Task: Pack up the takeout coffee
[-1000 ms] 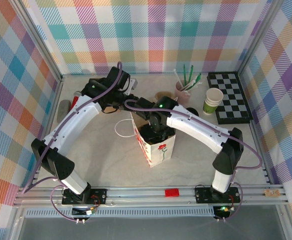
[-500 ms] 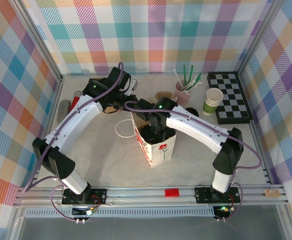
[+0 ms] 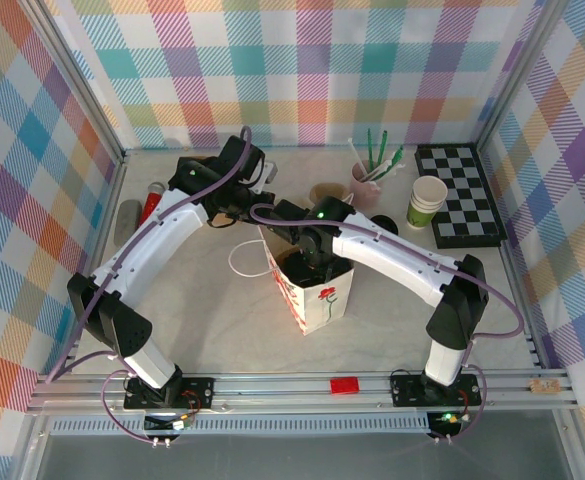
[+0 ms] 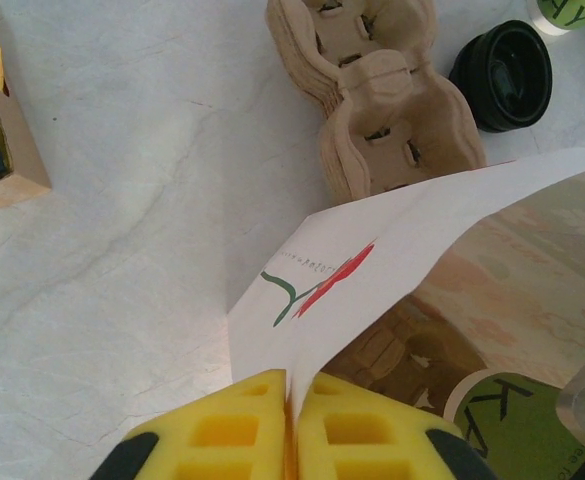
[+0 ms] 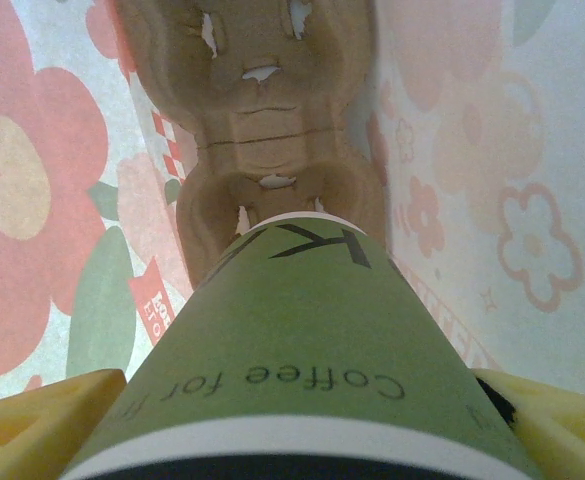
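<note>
Right tool [image 5: 292,440] clamps the coffee [image 5: 292,330] by its soft paper wall, so I squeeze lightly; left tool [image 4: 292,435] is pinched on the bag [image 4: 372,270].

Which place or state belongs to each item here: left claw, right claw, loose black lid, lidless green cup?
Column one:
1. left claw
2. right claw
3. loose black lid
4. lidless green cup

Column two:
A. standing beside the checkerboard
B. pinched shut on the white paper bag at its rim
C. lying on the table next to the cardboard carrier stack
D. gripping the takeout coffee inside the bag

Pairs: 1-B, 2-D, 3-C, 4-A
</note>
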Action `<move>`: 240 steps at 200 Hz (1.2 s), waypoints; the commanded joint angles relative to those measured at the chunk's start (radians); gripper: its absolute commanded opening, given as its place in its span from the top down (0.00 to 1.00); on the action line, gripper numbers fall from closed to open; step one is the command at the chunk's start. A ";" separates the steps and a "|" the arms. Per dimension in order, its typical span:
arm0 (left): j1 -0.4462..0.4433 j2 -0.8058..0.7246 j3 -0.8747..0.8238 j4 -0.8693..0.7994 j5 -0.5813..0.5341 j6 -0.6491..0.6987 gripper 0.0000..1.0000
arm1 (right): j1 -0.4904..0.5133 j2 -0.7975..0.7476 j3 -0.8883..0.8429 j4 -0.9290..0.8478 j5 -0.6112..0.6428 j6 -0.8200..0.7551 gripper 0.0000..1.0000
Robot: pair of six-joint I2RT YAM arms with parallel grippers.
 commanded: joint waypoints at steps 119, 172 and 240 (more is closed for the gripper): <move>-0.008 -0.015 -0.008 -0.020 -0.017 -0.008 0.98 | 0.007 -0.034 -0.067 0.012 -0.016 0.026 0.52; -0.009 -0.028 -0.024 -0.008 -0.018 -0.016 1.00 | 0.006 -0.028 -0.101 0.040 -0.026 0.024 0.52; -0.009 -0.040 -0.032 -0.005 -0.021 -0.019 1.00 | 0.005 -0.015 -0.128 0.063 -0.034 0.027 0.52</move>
